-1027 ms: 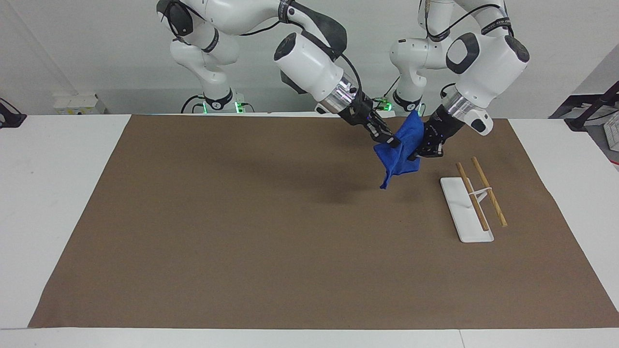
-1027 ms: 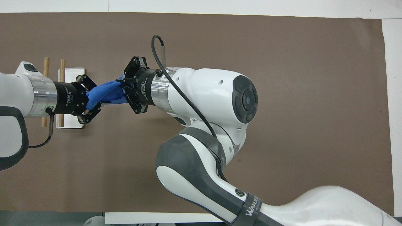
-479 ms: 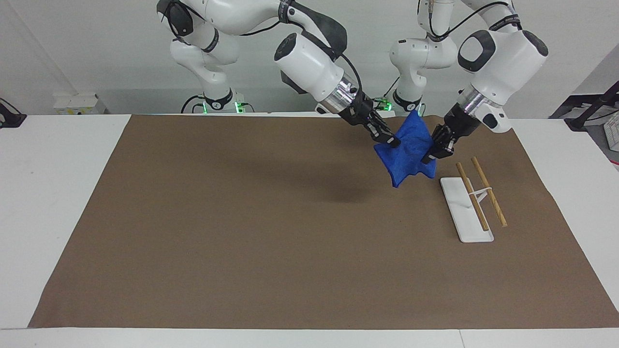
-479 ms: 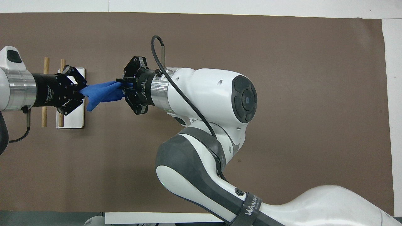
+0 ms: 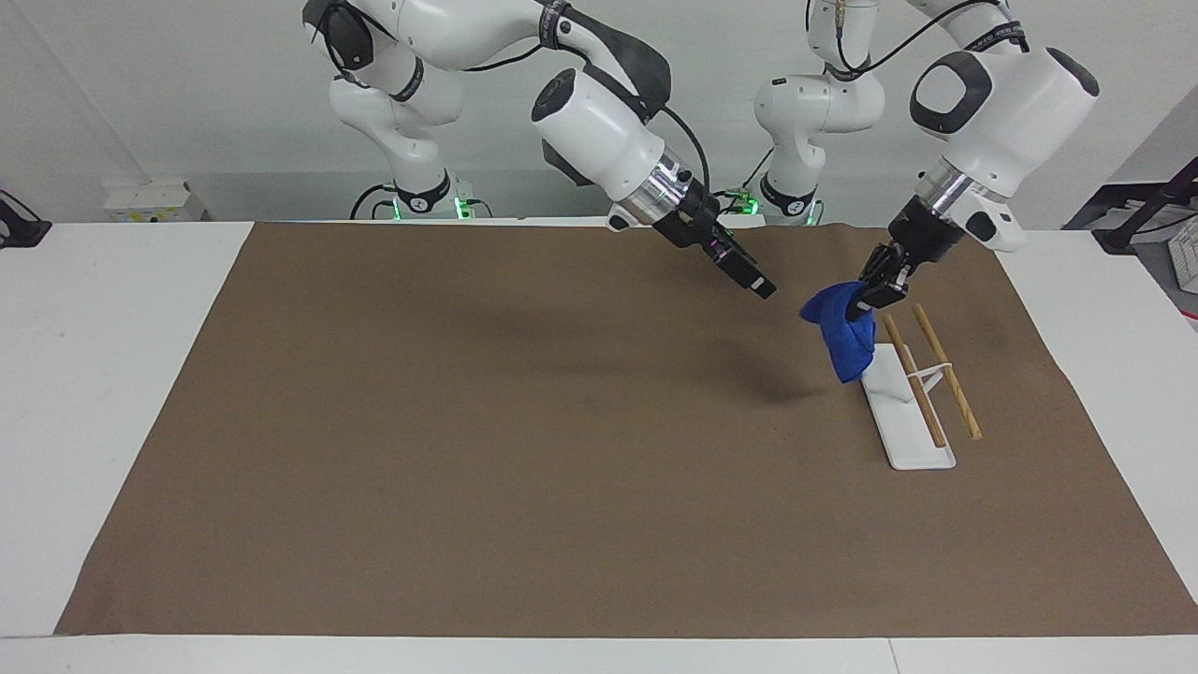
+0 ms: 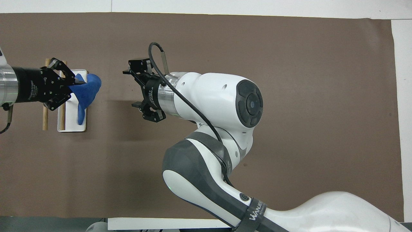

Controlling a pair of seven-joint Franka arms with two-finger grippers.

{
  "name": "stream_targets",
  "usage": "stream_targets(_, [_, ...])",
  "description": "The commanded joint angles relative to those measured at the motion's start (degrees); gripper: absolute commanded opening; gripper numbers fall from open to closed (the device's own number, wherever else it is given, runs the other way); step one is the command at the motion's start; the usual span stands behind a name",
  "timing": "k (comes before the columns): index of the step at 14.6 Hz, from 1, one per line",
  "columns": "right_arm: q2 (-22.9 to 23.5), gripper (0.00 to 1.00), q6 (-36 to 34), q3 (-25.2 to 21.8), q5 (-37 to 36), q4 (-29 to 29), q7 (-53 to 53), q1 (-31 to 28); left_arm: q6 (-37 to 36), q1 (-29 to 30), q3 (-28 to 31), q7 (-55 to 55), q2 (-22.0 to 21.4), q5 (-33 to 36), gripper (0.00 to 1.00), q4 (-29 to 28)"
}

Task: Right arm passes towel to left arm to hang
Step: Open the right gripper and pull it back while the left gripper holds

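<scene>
The blue towel hangs bunched from my left gripper, which is shut on its top. It dangles in the air over the end of the rack's white base nearer the robots. In the overhead view the towel hangs at the left gripper's tips, over the base. My right gripper is open and empty, in the air over the brown mat beside the towel, apart from it. Its fingers are spread wide in the overhead view.
The rack carries two wooden rods on a white stand, toward the left arm's end of the table. A brown mat covers most of the white table.
The right gripper has opened and let go of the towel. The left gripper has carried the towel away from it toward the rack, and the towel now hangs from the left gripper alone.
</scene>
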Motion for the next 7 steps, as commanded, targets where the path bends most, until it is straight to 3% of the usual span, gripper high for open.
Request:
stream_targets(1, [-7.8, 1.0, -1.1, -3.2, -0.2, -10.5, -15.4, -0.6, -1.4, 3.4, -0.1, 8.8, 2.3, -0.3, 0.0, 3.2])
stream_targets(4, [-13.4, 1.0, -8.7, -9.5, -0.2, -16.2, -35.7, -1.1, 4.1, 4.9, -0.2, 19.2, 3.8, -0.8, 0.0, 3.3])
stream_targets(7, [-17.8, 1.0, -24.4, -19.8, -0.3, -16.5, -57.6, -1.9, 8.7, 5.1, -0.1, 30.3, 5.2, -0.8, 0.0, 2.9])
